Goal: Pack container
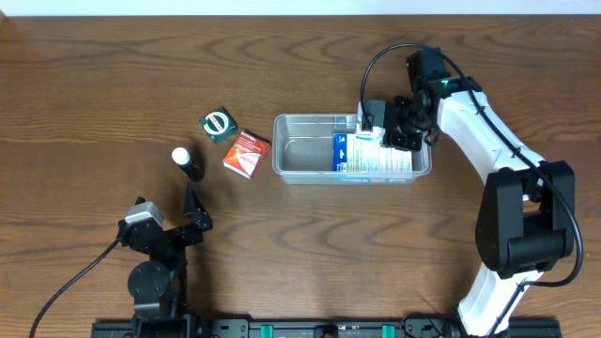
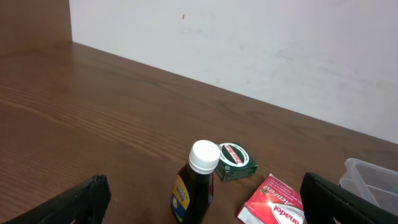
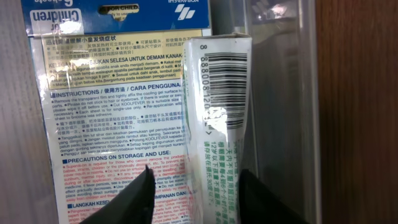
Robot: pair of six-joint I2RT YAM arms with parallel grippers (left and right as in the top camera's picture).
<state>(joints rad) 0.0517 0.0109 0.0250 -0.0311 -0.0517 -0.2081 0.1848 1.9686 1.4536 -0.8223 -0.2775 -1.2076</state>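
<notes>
The clear container stands at the table's middle right. A flat blue-and-white fever-patch packet lies in its right half; the right wrist view shows it as printed text. A narrow white barcoded box stands on edge beside the packet, near the container's clear wall. My right gripper is down in the container, open, astride this narrow box. My left gripper is open and empty, just before a dark bottle.
Left of the container stand a dark white-capped bottle, a green box and a red-and-white box. The container's corner shows at the left wrist view's right edge.
</notes>
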